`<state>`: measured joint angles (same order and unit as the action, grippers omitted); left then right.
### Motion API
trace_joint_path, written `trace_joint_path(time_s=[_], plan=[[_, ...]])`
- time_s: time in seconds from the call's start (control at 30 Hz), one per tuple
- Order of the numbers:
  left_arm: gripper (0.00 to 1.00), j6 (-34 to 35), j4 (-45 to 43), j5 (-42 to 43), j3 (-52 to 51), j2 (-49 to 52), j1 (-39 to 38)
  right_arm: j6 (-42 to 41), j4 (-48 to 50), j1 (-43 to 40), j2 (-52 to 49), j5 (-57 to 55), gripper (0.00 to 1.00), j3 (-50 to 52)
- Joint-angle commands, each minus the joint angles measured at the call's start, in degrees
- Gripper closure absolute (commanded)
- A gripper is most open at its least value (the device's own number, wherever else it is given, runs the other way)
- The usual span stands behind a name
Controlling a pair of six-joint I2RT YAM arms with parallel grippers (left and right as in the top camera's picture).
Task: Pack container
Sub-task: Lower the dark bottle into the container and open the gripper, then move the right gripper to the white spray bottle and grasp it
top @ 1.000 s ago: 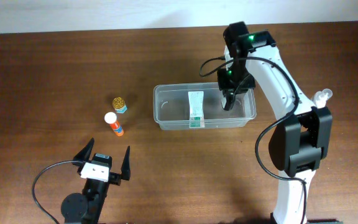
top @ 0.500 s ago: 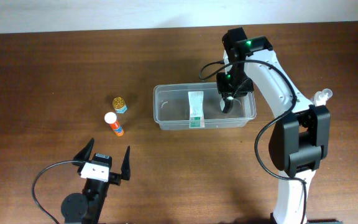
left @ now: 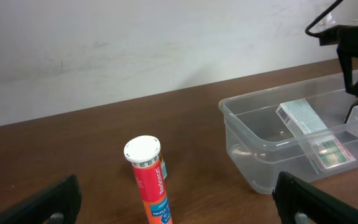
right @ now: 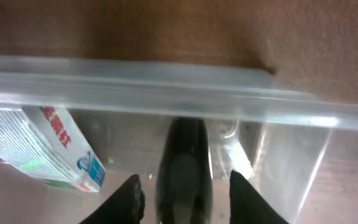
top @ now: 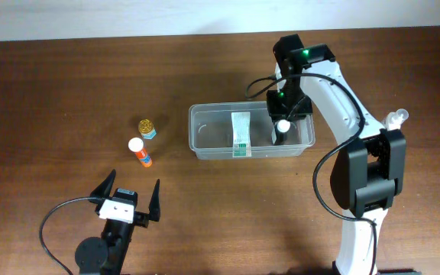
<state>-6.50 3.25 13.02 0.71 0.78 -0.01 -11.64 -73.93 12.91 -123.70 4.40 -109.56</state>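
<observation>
right gripper (right: 187, 188) down in the container's (top: 192, 131) right end, fingers spread either side of a dark bottle (right: 182, 152), not squeezing it, 1 box (top: 240, 134) alongside, left gripper (top: 134, 182) wide open, empty

The table (top: 67, 76) is dark brown with streaked wood grain. The container (top: 192, 131) is clear and colourless. In it, the box (top: 240, 131) is white with green print, and the bottle (right: 184, 162) is dark with a white cap. Toward the left edge, the tube (top: 140, 152) is orange and white-capped, and the jar (top: 147, 127) has a speckled gold top and a blue band.
</observation>
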Motion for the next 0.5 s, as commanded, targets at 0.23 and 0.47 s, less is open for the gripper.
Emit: trace_joint_path(time_s=[0.23,0.47], plan=[[0.01,-0.9,0.28,-0.59,-0.2,-0.48,0.33,-0.9,-15.15,-2.32,3.3,-7.56,0.57,-26.97],[0.01,-0.9,0.26,-0.59,-0.2,-0.48,0.33,-0.85,-23.41,-14.01,6.05,-14.08,0.52,-37.99]])
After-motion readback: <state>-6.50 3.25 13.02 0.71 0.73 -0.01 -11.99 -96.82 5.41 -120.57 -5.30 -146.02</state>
